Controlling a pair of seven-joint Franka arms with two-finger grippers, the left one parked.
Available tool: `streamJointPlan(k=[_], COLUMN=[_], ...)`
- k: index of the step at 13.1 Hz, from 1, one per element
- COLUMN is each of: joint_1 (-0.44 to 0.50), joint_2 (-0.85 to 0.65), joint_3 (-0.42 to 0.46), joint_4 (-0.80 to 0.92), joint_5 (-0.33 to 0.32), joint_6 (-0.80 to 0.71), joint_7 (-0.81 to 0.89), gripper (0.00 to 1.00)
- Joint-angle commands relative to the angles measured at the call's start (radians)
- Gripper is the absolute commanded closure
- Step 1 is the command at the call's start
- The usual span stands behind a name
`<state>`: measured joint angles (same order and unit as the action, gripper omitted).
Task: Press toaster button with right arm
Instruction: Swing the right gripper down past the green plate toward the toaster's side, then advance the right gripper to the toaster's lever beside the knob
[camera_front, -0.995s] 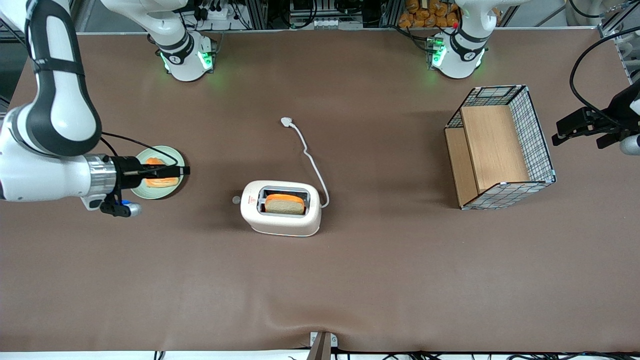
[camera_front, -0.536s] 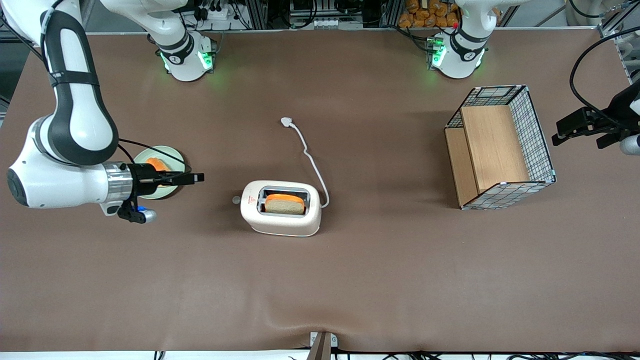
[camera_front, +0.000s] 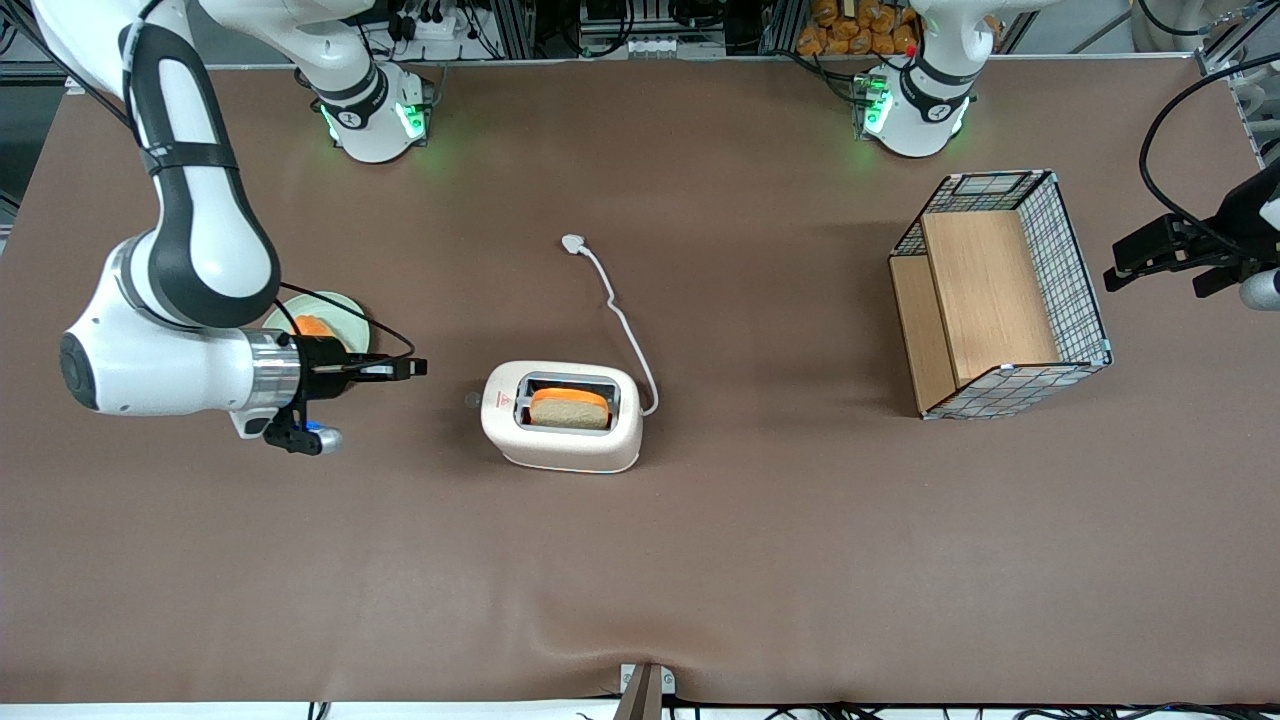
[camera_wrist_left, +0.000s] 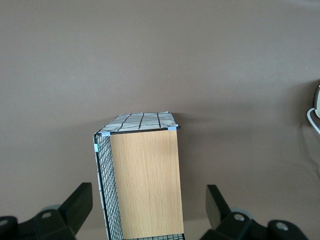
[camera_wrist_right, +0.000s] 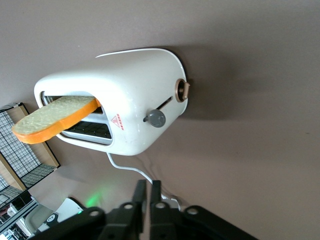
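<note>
The cream-white toaster stands mid-table with a slice of bread in its top slot. The toaster button, a small round grey knob, sticks out of its narrow end toward the working arm. My right gripper is nearly shut and empty. It hovers above the knob's height, tilted down, pointing at that end, a short gap from the knob and slightly farther from the front camera. The right wrist view shows the toaster, the button, the bread and the gripper aimed toward them.
A green plate with an orange-crusted slice lies under the arm's wrist. The white cord runs from the toaster to its plug. A wire-and-wood basket stands toward the parked arm's end, and shows in the left wrist view.
My right arm has moved steadily toward the toaster's narrow end, away from the plate. The gripper was open and is now nearly shut. The toaster and bread have not moved.
</note>
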<state>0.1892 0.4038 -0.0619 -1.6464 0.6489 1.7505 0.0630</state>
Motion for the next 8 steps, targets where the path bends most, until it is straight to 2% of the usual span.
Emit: streamJointPlan(k=[1, 8], joint_1=[0.012, 0.055], joint_2=[0.024, 0.07], joint_3=[-0.006, -0.006], joint_4=[-0.006, -0.015], joint_5=[0.04, 0.067], joint_6=[0.046, 0.096], joint_7=[-0.06, -0.068], gripper=[1.0, 1.0])
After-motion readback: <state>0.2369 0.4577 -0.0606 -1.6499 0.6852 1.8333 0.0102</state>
